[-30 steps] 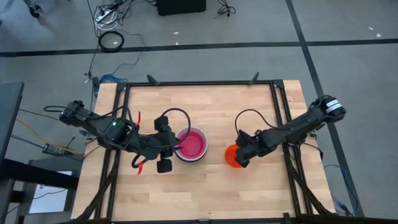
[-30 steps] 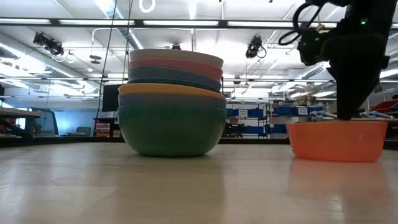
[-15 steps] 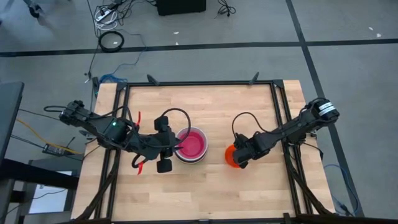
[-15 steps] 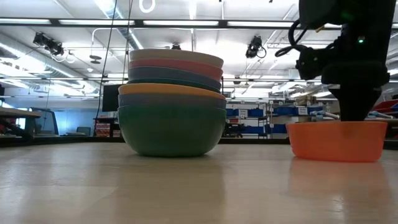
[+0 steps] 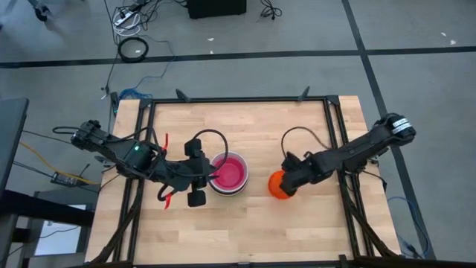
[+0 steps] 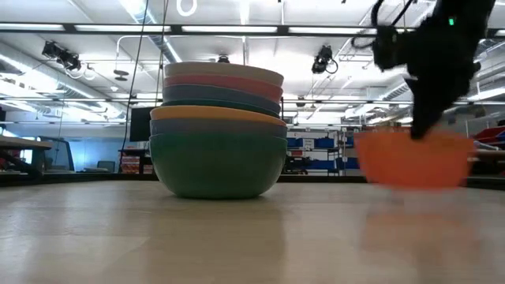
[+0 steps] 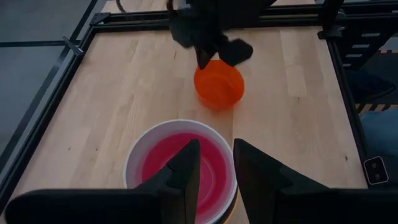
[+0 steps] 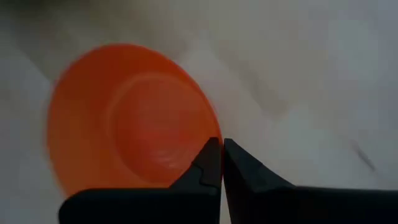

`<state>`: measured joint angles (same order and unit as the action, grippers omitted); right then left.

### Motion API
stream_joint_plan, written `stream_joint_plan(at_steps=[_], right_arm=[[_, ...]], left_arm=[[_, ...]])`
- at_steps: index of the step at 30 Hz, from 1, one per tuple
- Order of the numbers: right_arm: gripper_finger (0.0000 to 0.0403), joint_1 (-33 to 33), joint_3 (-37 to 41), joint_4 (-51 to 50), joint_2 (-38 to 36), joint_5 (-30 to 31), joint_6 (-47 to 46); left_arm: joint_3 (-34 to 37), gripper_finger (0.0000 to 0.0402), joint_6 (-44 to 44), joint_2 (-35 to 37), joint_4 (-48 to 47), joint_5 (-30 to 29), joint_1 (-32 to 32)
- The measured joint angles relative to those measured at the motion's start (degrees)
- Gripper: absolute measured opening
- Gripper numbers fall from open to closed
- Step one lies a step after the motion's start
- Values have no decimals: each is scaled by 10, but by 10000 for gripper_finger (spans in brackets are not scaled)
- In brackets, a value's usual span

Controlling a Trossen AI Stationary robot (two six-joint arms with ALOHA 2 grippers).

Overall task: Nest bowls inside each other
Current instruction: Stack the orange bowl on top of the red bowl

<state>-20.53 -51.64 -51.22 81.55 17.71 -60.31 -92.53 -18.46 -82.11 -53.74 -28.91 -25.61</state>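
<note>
I note a light wooden plank table [image 5: 245,223] with a black metal frame [image 5: 238,99]; grey floor beyond holds a coiled black cable [image 5: 133,49].

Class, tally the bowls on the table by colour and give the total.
white bowl: 1
pink bowls: 2
blue bowls: 2
green bowl: 1
orange bowl: 1
teal bowl: 1
red-orange bowl: 1
Total: 9
</note>
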Motion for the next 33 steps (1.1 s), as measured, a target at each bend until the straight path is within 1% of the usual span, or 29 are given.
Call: stream_joint_plan(at_steps=[2, 5, 9, 12, 15, 21, 26, 30, 33], right_arm=[[0, 0, 0, 14, -37, 27, 1], [0, 0, 0, 79, -101, 61, 27], [0, 1, 0, 217, -161, 73, 91], [0, 8, 0, 332, -170, 77, 146], [0, 20, 0, 415, -150, 74, 191], [0, 58, 0, 501, -91, 69, 234], [0, 98, 0, 583, -38, 38, 260], [0, 121, 0, 629, -3, 18, 270], [0, 133, 0, 639, 18, 5, 270]], left_arm=[[0, 106, 0, 0, 0, 0, 0], [0, 106, 0, 0, 0, 0, 0], [0, 106, 0, 0, 0, 0, 0], [0, 106, 0, 0, 1, 0, 0], [0, 106, 1, 0, 2, -1, 0], [0, 106, 1, 0, 3, -9, 0], [0, 106, 2, 0, 3, -14, 0], [0, 106, 2, 0, 5, -15, 0], [0, 106, 2, 0, 5, -15, 0]])
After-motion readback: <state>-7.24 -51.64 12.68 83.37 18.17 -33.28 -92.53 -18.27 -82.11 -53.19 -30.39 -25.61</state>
